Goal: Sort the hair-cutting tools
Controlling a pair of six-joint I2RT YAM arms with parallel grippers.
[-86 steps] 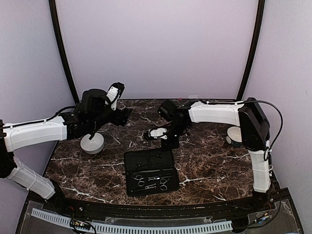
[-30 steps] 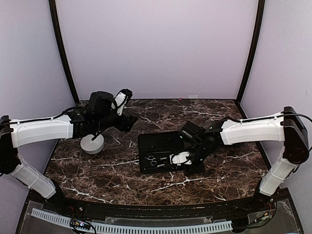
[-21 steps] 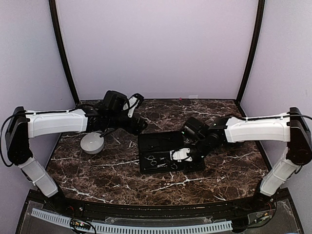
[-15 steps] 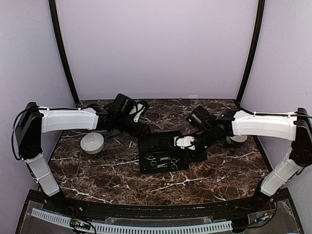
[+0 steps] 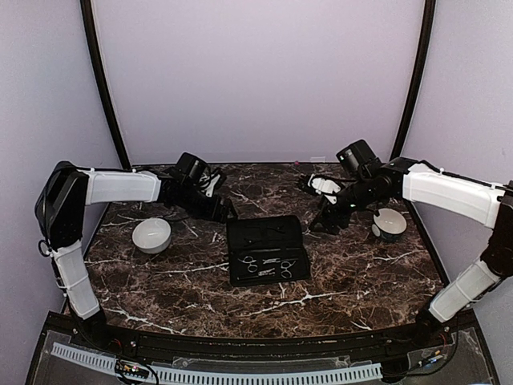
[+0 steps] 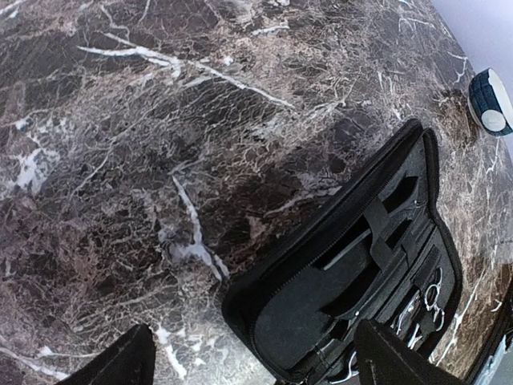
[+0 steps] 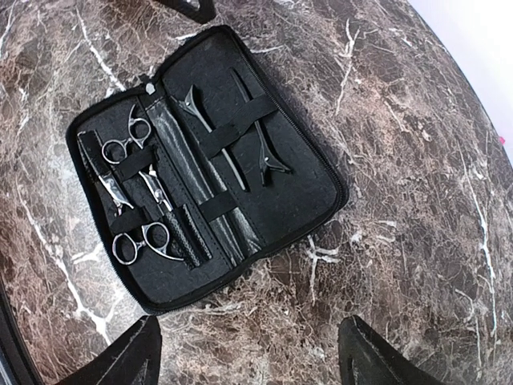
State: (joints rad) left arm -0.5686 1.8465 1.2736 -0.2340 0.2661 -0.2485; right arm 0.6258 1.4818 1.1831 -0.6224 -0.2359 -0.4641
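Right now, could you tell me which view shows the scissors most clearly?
Right wrist view: sharp and evenly lit, the scissors crisp in the open case. Left wrist view: steep angle, scissors mostly cropped at the edge. Top view: clear, but they show only as tiny glints.

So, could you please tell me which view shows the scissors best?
The right wrist view: it looks straight down into the open case, with both scissors clear, rings and blades. The top view shows the scissors only as tiny glints; the left wrist view catches just a few rings at the case's far edge.
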